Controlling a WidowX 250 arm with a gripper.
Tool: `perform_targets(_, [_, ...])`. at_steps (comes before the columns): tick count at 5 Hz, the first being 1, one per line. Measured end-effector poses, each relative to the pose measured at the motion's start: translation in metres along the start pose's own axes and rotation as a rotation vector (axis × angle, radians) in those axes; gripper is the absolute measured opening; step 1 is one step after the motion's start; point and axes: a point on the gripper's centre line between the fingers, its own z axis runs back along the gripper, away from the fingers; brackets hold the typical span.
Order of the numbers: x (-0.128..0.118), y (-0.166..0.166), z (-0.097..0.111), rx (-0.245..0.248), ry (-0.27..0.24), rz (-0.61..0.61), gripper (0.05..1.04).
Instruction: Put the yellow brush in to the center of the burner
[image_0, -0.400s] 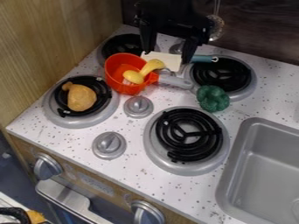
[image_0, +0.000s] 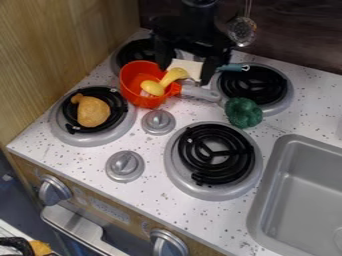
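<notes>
The black gripper (image_0: 185, 73) hangs at the top centre, its two fingers apart, open over a cream flat-headed tool (image_0: 187, 67) with a blue handle (image_0: 234, 67) pointing right. A yellow piece (image_0: 155, 88), narrow in the middle with rounded ends, lies across the orange pot (image_0: 139, 66); its upper right end is just below the gripper. Whether it is the brush I cannot tell. Four black-coil burners are in view: front right (image_0: 217, 154), front left (image_0: 121, 120), back right (image_0: 254, 85) and back left (image_0: 137, 52), partly behind pot and gripper.
A brown drumstick-like toy (image_0: 92, 111) rests on the front left burner. Green toy broccoli (image_0: 243, 112) stands by the back right burner. Grey knobs (image_0: 158, 121) sit between burners, the sink (image_0: 300, 190) is at right, and a strainer (image_0: 242, 31) hangs behind.
The gripper has moved down and slightly left, its fingers still apart. The pot, yellow piece and other toys have not moved.
</notes>
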Motion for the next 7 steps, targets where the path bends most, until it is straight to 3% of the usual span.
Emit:
perform_targets(2, [0.016,0.028,-0.021,0.002,-0.068,-0.063,1.000])
perform_targets(4, [0.027,0.049,-0.056,-0.032,-0.087,-0.170,1.000])
perform_targets(5, [0.031,0.062,-0.062,-0.026,-0.117,-0.194,1.000])
perform_targets(7, [0.026,0.066,-0.083,-0.062,-0.072,-0.249,1.000])
